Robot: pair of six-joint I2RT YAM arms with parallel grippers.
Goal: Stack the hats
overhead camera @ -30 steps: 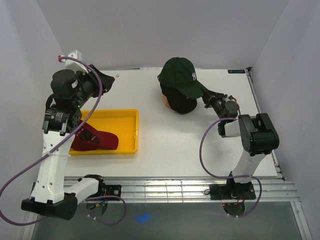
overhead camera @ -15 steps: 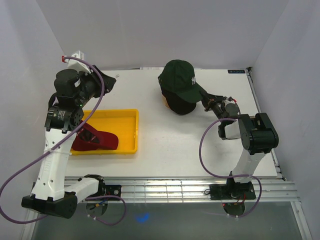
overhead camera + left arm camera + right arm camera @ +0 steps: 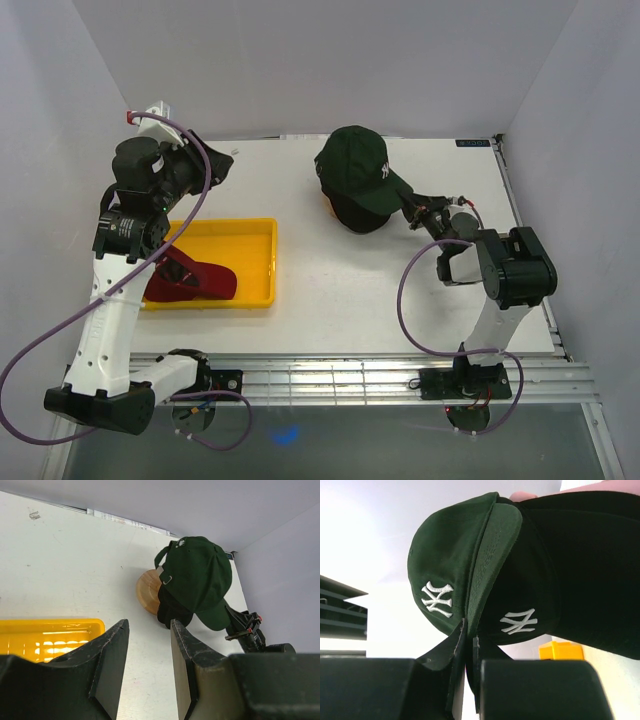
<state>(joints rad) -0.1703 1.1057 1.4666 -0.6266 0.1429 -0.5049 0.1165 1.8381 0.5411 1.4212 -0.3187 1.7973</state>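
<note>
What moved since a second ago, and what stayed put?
The right gripper, still pinching the brim, eased the green cap a little lower over the black cap on the wooden stand. The red cap stayed in the yellow tray. The left gripper barely shifted.

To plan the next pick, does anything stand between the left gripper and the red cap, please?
Nothing visible does. The red cap lies uncovered in the yellow tray; the left gripper, open and empty, hangs raised near the tray.
</note>
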